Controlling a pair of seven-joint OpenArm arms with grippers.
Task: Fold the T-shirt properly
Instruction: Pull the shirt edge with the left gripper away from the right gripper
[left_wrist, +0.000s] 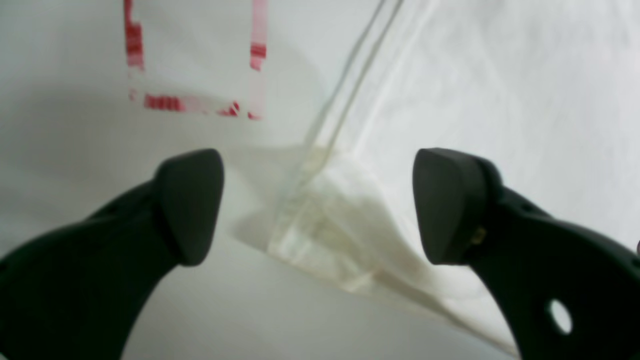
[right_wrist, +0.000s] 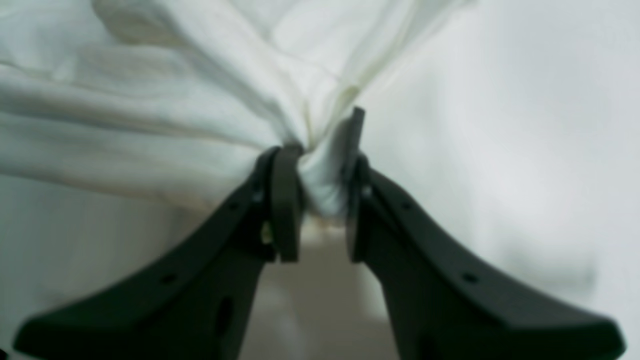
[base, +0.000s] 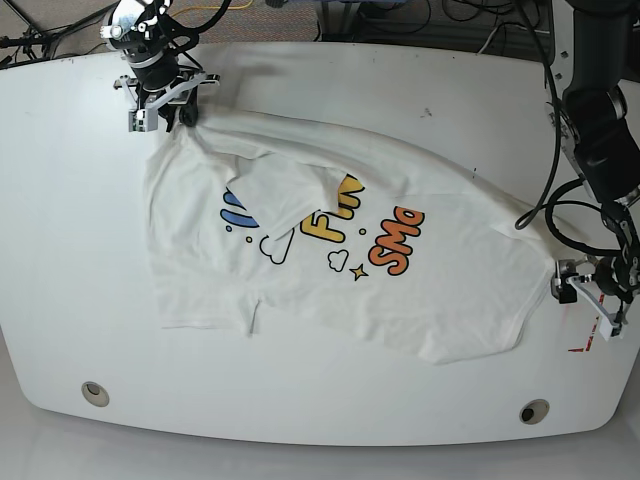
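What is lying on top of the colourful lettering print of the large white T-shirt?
A folded-over white flap of the large white T-shirt lies on the colourful lettering print, covering the letters between the blue and yellow parts; those letters cannot be seen.

The base camera looks steeply down from the near side on the whole white bench (base: 330, 415), both arms at its far corners. Each wrist camera peers close along its own hand: the left hand (left_wrist: 320, 205) above a hem, the right hand (right_wrist: 317, 185) pressed up against bunched T-shirt (base: 330, 260) cloth.
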